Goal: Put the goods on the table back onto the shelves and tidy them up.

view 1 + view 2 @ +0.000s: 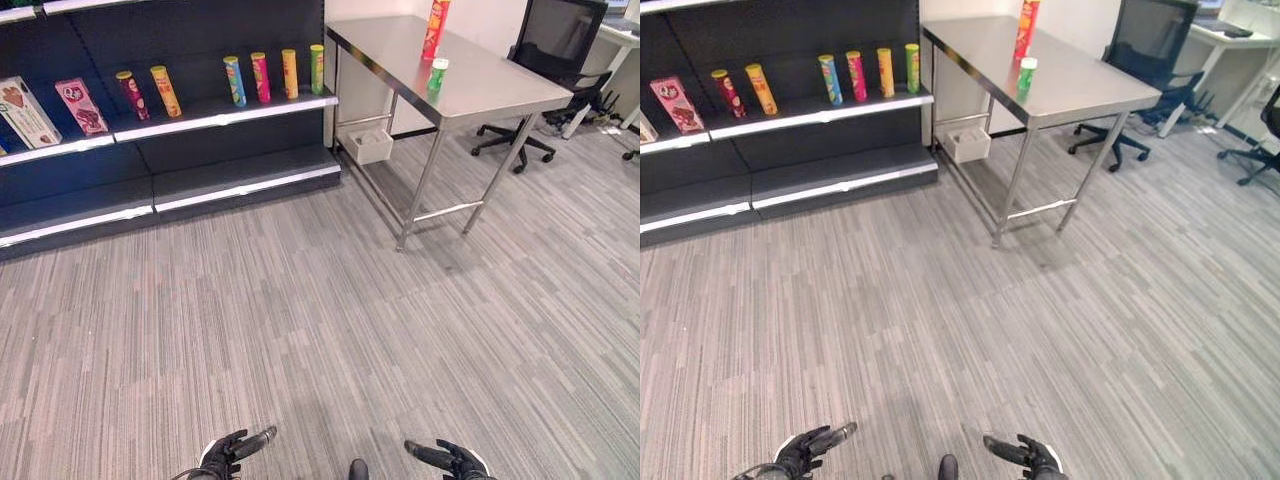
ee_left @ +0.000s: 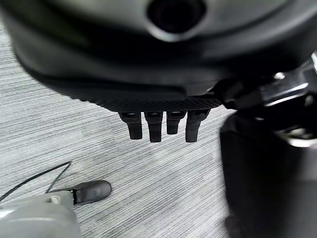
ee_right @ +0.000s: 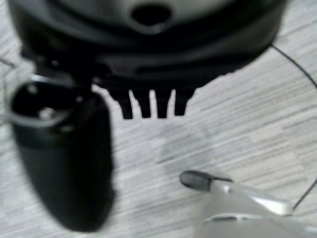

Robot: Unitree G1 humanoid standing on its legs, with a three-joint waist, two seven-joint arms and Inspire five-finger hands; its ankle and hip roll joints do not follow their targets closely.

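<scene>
a: where do the goods lie from us?
b: far ahead and off to our right, on the steel surface (image 1: 500,90). a tall red can (image 1: 435,28) stands toward its far side, and a short green can (image 1: 437,76) stands just in front of it, near but apart. both are upright, so their long axis runs straight up.
a: and our hands?
b: the left hand (image 1: 232,452) and the right hand (image 1: 452,460) hang low in front of us over the carpet, each turned inward toward the other, well apart from the surface. the left fingers (image 2: 154,130) are straight and relaxed with nothing in them. the right fingers (image 3: 144,106) are the same.
a: which hand do we reckon is nearer?
b: the right one, since the surface lies on that side, but neither reaches from here. we judge we must walk forward and turn right first. with the cans upright, we would come at one from the side, palm standing.
a: and the shelf?
b: the shelf (image 1: 220,115) is ahead to our left. a row of cans (image 1: 260,77) stands upright on it with a gap in the row, so the carry would run from right to left.
</scene>
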